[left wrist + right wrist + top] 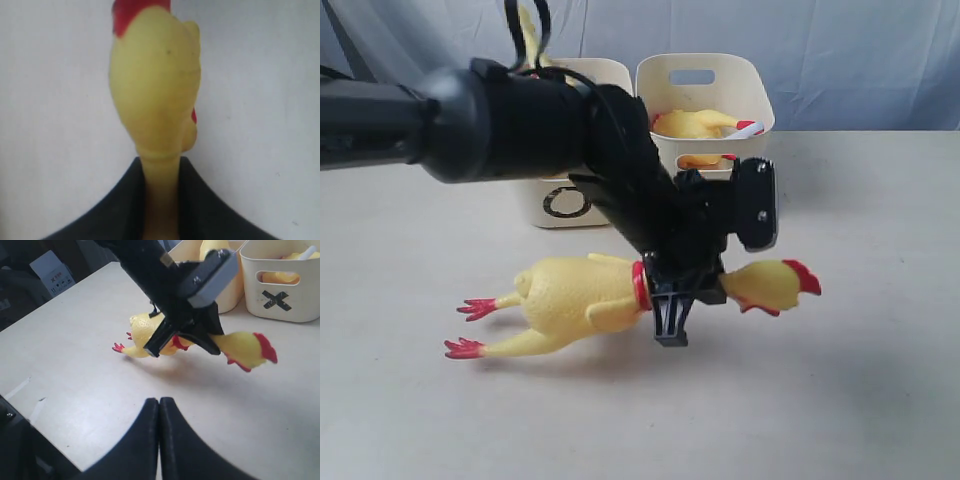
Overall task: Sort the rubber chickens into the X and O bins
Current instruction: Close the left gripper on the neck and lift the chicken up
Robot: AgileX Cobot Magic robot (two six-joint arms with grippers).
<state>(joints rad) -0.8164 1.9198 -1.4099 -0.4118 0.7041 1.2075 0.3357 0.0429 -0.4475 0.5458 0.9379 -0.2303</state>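
Right now the left gripper (pixel 672 315) is clamped on the neck (pixel 159 185) of the chicken (pixel 575 298). It is turned on its side, with the table (pixel 840 400) in front of the bins beneath it, head (pixel 775 285) to one side of the jaws, body and feet to the other. Whether it has left the surface I cannot tell. The right gripper (pixel 159 404) is closed on nothing, nearby.

The grip looks risky. The neck is thin and soft, and the bulk sits well off to one side, so in a lift the body would likely droop, swing, or slide through the fingers (pixel 120 200). A dangling body could also catch a rim on the way over.

The O bin (pixel 565 205) holds a second chicken (pixel 528 35) and the X bin (pixel 760 95) a third chicken (pixel 695 122), so this long one may hang over an edge or tip out. The arm hides most of the O bin, which makes aim there harder to judge.
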